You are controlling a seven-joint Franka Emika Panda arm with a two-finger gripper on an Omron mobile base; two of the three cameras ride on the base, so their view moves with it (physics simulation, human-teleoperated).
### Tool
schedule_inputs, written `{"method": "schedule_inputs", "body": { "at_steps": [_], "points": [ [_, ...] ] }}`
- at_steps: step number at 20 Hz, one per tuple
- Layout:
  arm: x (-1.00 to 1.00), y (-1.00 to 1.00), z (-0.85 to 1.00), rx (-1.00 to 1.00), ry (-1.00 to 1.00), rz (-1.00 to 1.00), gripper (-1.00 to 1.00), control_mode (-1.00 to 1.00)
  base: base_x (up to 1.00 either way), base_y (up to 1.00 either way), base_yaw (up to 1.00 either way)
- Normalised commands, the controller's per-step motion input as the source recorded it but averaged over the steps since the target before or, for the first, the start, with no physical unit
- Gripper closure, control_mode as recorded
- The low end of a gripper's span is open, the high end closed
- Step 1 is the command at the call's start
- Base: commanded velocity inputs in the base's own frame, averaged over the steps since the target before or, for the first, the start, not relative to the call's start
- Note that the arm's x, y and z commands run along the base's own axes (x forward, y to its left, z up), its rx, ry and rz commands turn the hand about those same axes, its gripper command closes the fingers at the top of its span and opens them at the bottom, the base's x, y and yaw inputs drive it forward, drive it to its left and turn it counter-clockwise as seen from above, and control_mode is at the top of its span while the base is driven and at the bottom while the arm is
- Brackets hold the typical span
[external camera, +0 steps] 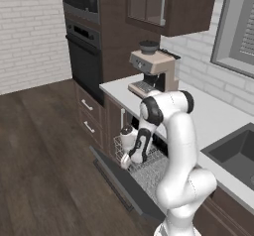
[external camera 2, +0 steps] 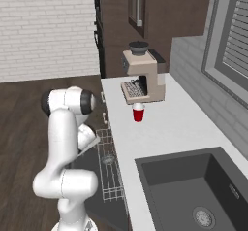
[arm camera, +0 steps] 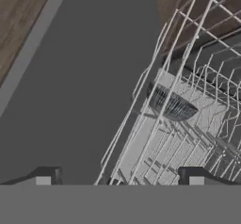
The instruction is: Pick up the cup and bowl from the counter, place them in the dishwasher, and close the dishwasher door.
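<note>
The red cup stands upright on the counter, just in front of the coffee machine. In the dishwasher's white wire rack the grey-green bowl rests tilted; from the right base it shows as a small round shape. My gripper hangs open a little above the rack, short of the bowl, with nothing between its fingers. From the left base my gripper points down over the rack's front left corner. The dishwasher door lies dropped open, a flat dark panel beside the rack.
A beige coffee machine sits at the counter's far end. The dark sink is set into the near counter. Brown drawers and a black wall oven stand left of the dishwasher. Wooden floor spreads out to the left.
</note>
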Motion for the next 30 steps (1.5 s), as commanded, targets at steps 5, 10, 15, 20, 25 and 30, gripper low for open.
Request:
{"method": "schedule_inputs", "body": {
  "at_steps": [5, 10, 15, 20, 25, 30],
  "points": [
    [-0.16, 0.0, 1.0, 0.03, -0.18, 0.0, -1.0, -1.0, 0.0, 0.0, 0.0],
    [0.0, 0.0, 1.0, 0.09, -0.06, -0.11, -1.0, -1.0, 0.0, 0.0, 0.0],
    [0.07, 0.0, 1.0, 0.0, 0.01, -0.22, -1.0, -1.0, 0.0, 0.0, 0.0],
    [0.01, -0.01, 1.0, 0.0, -0.03, -0.08, -1.0, -1.0, 0.0, 0.0, 0.0],
    [0.0, -0.12, 1.0, 0.02, 0.01, -0.04, -1.0, -1.0, 0.0, 0.0, 0.0],
    [0.0, -0.01, 1.0, 0.07, 0.08, -0.01, -1.0, -1.0, 0.0, 0.0, 0.0]
  ]
}}
